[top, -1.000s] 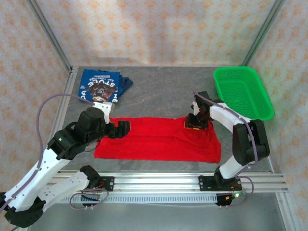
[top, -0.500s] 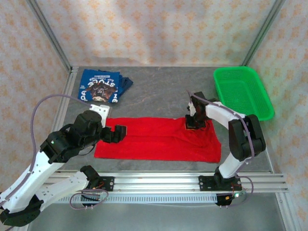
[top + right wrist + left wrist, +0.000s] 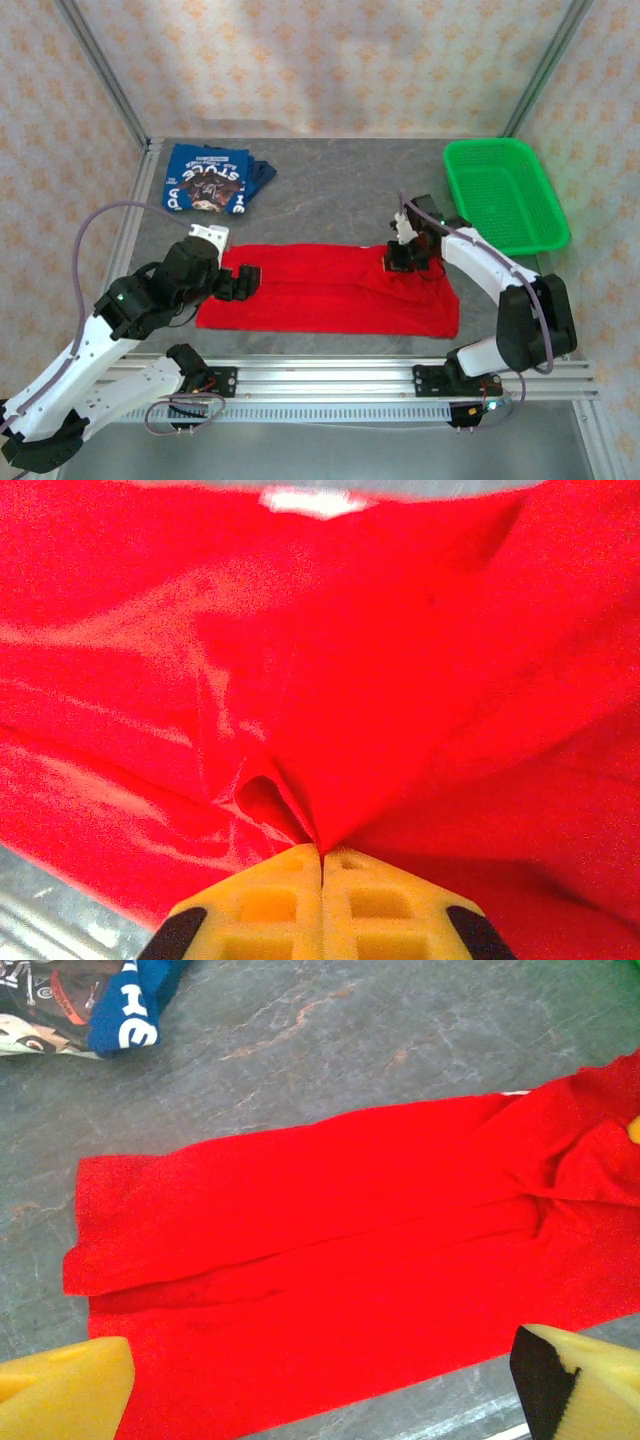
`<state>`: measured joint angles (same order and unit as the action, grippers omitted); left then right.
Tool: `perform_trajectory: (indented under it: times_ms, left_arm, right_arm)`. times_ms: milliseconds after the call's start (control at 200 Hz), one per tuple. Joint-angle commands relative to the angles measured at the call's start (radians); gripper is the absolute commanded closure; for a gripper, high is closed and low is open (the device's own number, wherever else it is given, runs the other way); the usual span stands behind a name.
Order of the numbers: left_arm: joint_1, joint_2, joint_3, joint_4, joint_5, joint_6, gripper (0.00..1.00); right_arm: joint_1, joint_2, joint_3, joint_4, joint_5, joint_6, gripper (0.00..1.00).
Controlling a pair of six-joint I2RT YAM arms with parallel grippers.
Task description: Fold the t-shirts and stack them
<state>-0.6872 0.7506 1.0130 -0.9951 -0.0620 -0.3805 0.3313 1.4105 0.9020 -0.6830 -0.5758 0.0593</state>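
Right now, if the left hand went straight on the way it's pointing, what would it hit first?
The red t-shirt. The open left hand points down at the shirt's left end, with nothing in between. How far above the cloth it hangs is hard to judge.

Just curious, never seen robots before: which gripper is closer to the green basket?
Right. The right gripper, shut on the red shirt, is just left of the basket. The left gripper is open over the shirt's opposite end, much farther away.
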Motion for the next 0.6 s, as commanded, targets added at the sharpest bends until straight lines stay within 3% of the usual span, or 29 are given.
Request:
perform_trajectory:
  times_ms: [0,60,125,245,510,595]
  left_arm:
    - [-0.004,-0.007,-0.031,0.052,-0.046,-0.028,0.02]
    - [-0.005,-0.004,-0.046,0.063,-0.052,-0.032,0.02]
    - [-0.005,-0.002,-0.063,0.076,-0.060,-0.040,0.02]
    - [-0.002,0.009,-0.090,0.103,-0.063,-0.051,0.02]
    - [-0.003,0.102,-0.121,0.210,-0.039,-0.069,0.02]
    - [-0.003,0.166,-0.109,0.254,-0.032,-0.075,0.02]
  right_arm:
    - [0.061,-0.051,-0.055,0.028,-0.060,0.051,0.92]
    - [0.085,-0.060,-0.075,0.025,-0.035,0.080,0.89]
    - [0.097,-0.068,-0.094,0.019,-0.033,0.104,0.74]
    - [0.106,-0.117,-0.119,0.034,-0.024,0.142,0.56]
    - [0.038,-0.120,0.001,-0.036,0.257,0.234,0.52]
    - [0.001,-0.071,0.035,-0.045,0.272,0.231,0.54]
